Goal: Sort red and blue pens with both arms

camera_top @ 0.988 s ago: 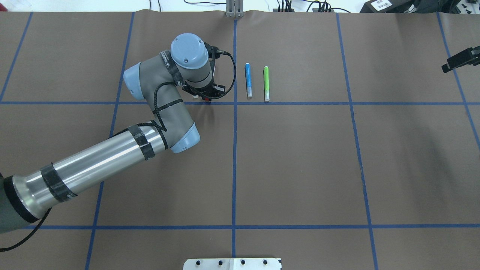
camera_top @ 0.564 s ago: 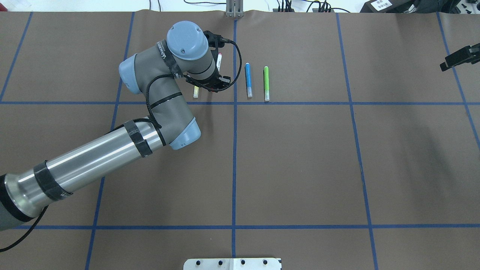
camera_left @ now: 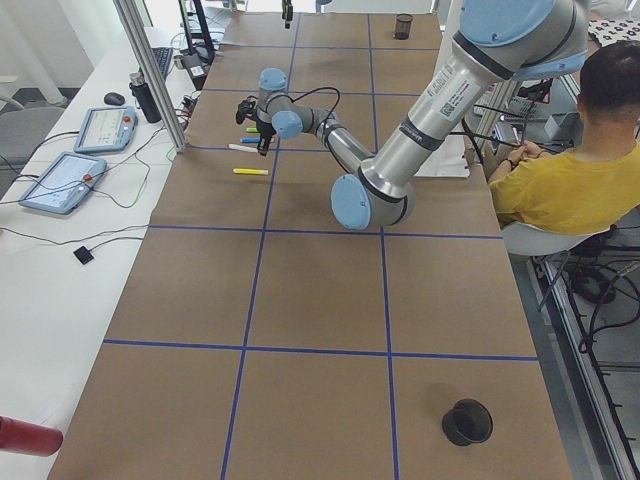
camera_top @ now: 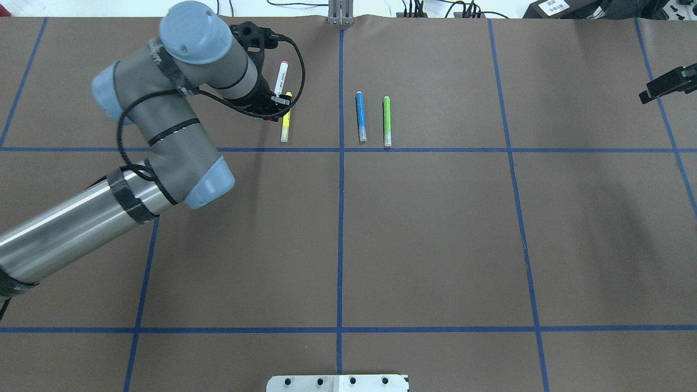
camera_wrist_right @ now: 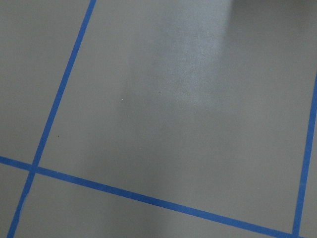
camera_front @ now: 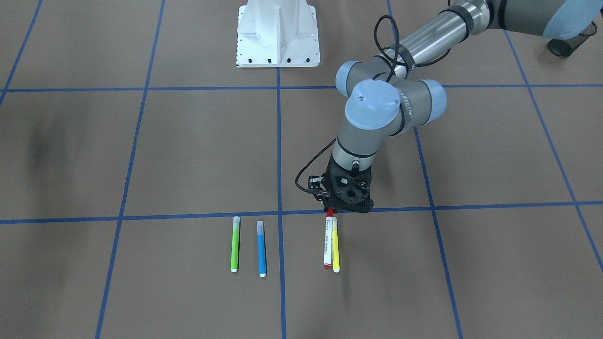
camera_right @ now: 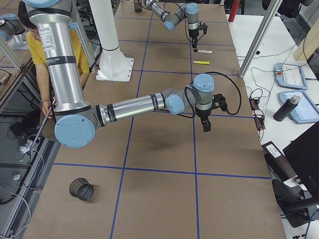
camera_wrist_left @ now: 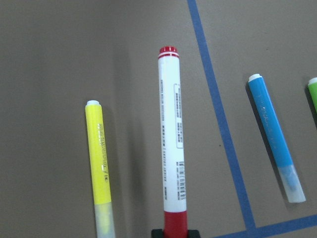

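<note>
Brown paper table cover (camera_top: pixel 435 245) is lying flat, with blue tape grid lines (camera_top: pixel 340 245) crossing it. A white side bench (camera_left: pixel 60 260) is running alongside, carrying a grey touchscreen pendant (camera_left: pixel 62 182). A silver aluminium frame post (camera_left: pixel 152 72) is standing at its edge. A person in a yellow shirt (camera_left: pixel 555 185) is sitting opposite. A black mesh cup (camera_right: pixel 81 189) is sitting near a table corner.

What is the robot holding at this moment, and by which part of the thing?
The left gripper holds the red pen by its red cap end; the white barrel sticks out free of the jaws.
</note>
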Controlling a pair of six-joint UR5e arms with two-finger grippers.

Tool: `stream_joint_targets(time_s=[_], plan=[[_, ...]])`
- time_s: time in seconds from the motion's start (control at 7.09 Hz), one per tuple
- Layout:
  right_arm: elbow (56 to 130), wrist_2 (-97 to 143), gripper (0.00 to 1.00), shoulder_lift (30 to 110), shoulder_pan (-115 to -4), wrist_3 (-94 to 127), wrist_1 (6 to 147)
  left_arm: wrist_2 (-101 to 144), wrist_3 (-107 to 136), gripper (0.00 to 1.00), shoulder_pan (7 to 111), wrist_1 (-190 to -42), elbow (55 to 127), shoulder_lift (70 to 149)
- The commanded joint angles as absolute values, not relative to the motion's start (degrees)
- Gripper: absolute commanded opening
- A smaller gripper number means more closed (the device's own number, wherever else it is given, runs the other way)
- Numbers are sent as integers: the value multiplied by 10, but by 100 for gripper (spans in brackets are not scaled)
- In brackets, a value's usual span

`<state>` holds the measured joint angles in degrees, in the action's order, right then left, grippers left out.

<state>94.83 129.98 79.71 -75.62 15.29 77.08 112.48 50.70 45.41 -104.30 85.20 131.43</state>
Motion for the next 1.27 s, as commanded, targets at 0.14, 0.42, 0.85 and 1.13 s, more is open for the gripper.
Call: stream_joint_targets(time_s=[0.14,0.42,0.85,1.13], plan=[[948,1300,100,797,-757,153,771,1136,429,0,513,-921,1040,1221],[948,1300,100,797,-756,153,771,1135,384,0,560,-779,1130,1212],[948,1300,100,797,-756,153,771,1136,227,0,656,-634,1224,1143],[949,1300,100,797,-756,153,771,1241,140,0,747,-615,1224,1074]])
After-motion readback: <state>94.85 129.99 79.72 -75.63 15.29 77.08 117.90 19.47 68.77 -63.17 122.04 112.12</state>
